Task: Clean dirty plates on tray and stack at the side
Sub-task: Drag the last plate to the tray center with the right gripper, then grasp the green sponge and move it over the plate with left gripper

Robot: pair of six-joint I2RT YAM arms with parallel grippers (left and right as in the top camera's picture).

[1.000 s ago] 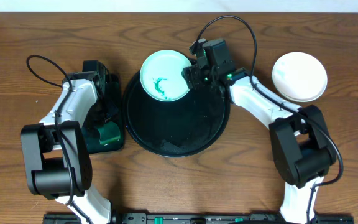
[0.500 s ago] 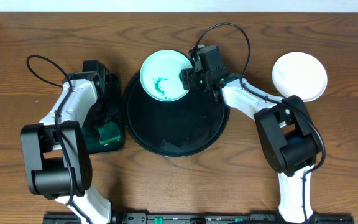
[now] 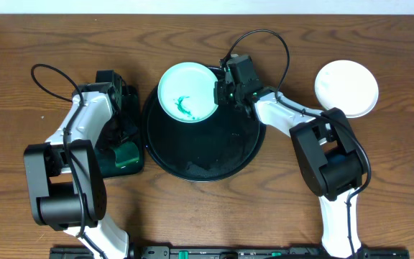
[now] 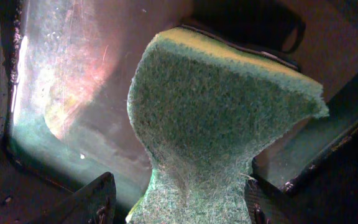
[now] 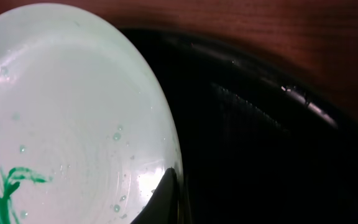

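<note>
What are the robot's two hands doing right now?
Left gripper: part open, fingers around the green sponge.
Right gripper: closed on the rim of the dirty plate, it seems.

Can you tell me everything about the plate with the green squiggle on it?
The plate is small, round and pale mint-white, glossy, with a green scribble near its middle and tiny droplets. Seen from overhead, it sits at the upper left of the black tray, overhanging its rim. The right gripper grips its right edge.
</note>
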